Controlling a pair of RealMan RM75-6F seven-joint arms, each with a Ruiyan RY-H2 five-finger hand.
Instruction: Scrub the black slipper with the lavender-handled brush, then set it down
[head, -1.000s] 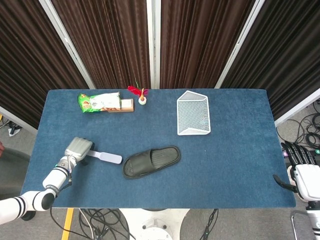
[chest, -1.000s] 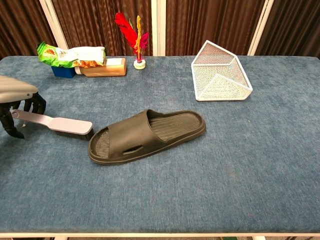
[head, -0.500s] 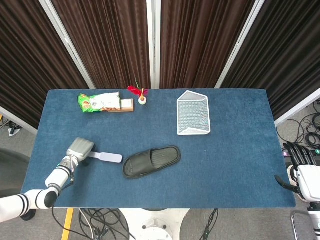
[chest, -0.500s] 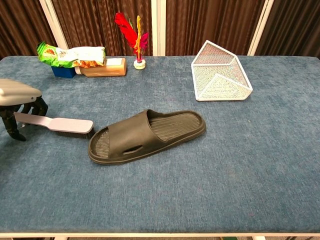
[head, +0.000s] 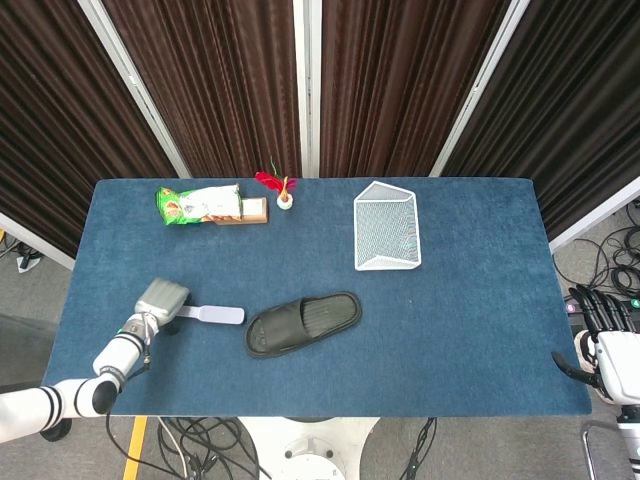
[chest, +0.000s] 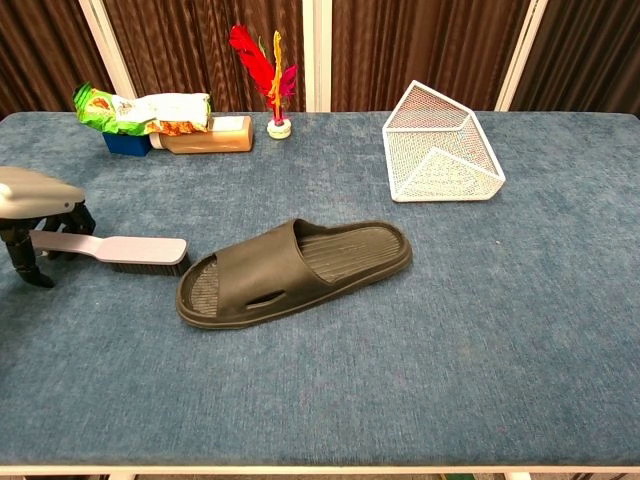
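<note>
From the head view we see one black slipper (head: 303, 323) lying flat near the table's middle, one lavender-handled brush (head: 209, 315) just to its left, and our left hand (head: 159, 299) over the handle's end; whether the fingers have closed on it we cannot tell. Our right hand (head: 603, 335) hangs off the table's right edge, fingers apart and holding nothing. In the chest view the brush lies bristles down, its head almost touching the slipper's toe, with dark fingers (chest: 22, 255) straddling the handle. We judge the slipper light, rubbery and flexible, best pinned or gripped at the strap; the brush is stiff and light, best held mid-handle.
</note>
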